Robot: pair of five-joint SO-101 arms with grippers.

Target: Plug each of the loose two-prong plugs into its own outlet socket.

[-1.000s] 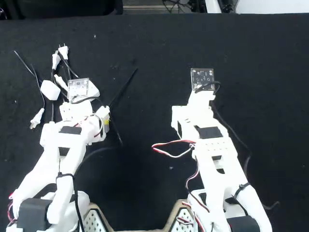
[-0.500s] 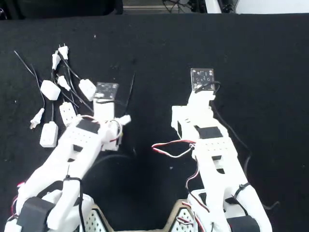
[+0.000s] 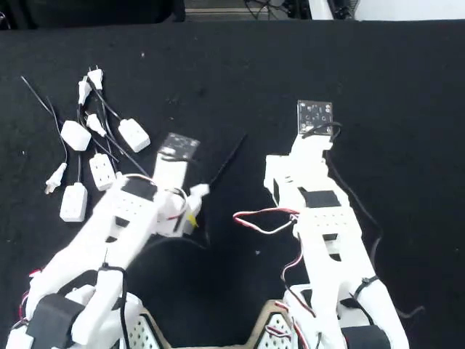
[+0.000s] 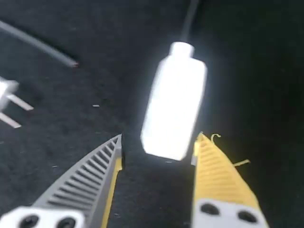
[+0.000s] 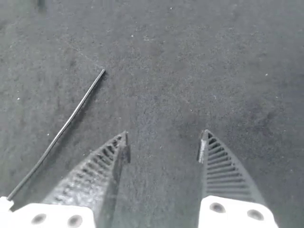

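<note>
Outlet socket (image 4: 173,111) sits between the spread left fingers (image 4: 216,175); the right fingers (image 5: 102,173) are apart too.

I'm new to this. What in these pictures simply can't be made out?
- Left wrist view: the white block ahead of the left gripper shows no detail; plug or socket, unclear.
- Left wrist view: a plug is cut off by the edge.
- High view: most of the white pieces show no clear slots.
- Right wrist view: the black cable runs off the edge.
</note>
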